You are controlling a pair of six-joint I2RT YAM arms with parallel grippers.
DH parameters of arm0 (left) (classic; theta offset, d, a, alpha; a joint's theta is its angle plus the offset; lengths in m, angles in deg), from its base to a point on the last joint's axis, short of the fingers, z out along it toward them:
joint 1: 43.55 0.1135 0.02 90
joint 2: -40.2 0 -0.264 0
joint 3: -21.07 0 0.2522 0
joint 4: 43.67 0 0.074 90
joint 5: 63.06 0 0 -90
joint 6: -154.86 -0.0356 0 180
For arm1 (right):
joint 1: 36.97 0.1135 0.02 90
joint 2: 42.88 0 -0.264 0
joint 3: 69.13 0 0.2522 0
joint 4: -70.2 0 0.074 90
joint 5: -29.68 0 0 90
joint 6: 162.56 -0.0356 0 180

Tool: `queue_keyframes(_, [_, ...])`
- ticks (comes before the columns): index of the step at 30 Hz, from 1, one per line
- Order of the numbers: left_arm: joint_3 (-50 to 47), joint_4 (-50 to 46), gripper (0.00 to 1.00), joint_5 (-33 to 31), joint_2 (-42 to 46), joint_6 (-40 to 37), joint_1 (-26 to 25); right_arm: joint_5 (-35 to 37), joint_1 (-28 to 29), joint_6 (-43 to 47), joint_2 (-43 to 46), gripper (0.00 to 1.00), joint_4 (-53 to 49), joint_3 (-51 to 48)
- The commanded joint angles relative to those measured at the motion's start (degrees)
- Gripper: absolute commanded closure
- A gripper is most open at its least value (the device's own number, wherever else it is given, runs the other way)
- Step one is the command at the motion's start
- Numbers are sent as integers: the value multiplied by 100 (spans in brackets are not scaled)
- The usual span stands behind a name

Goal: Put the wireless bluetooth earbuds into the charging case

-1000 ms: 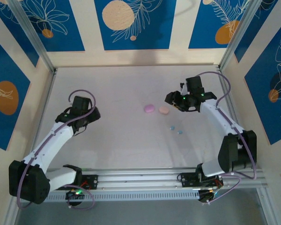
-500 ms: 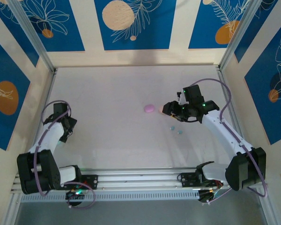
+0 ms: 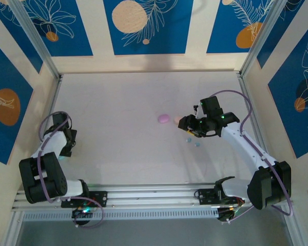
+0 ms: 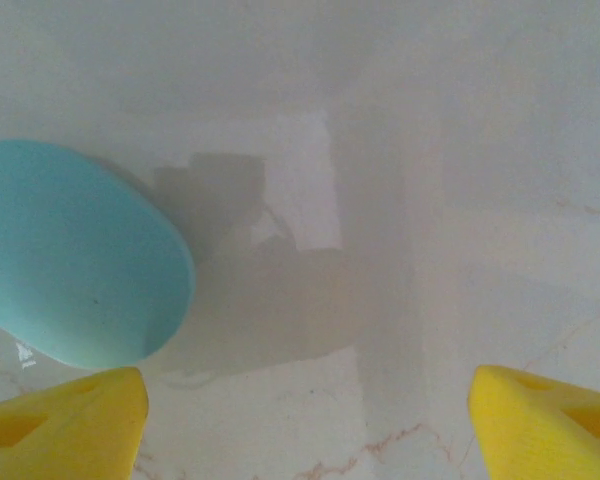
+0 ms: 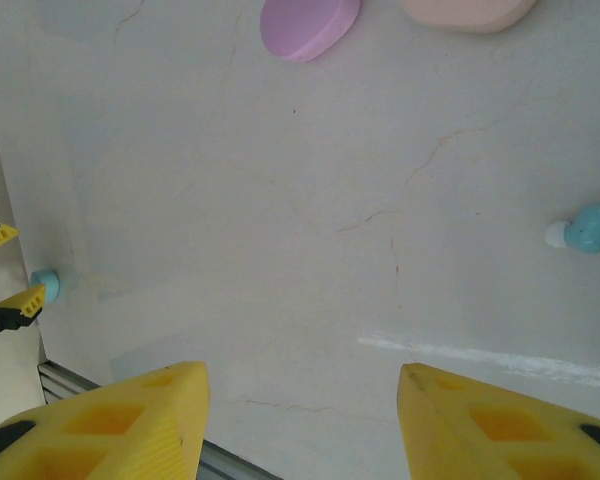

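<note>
Left tool (image 4: pixel 307 390) gapes wide beside a blue case (image 4: pixel 75 255) — right tool (image 5: pixel 300 380) also apart, near a blue earbud (image 5: pixel 590 228).

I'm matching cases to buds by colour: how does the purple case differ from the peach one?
The purple case is lilac; the peach case is pale orange-pink. The purple case lies in the open, farther left; the peach case lies right beside the right claw in the overhead view. Both are smooth oval pebbles lying flat on the table, not touching.
</note>
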Motion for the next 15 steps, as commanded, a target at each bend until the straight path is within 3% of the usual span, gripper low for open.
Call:
queue_keyframes(1, [-171, 96, 17, -53, 46, 400, 176, -183, 2, 42, 7, 46, -170, 30])
queue_keyframes(15, [-273, -96, 17, -16, 174, 706, 326, -304, 13, 71, 5, 46, -284, 6])
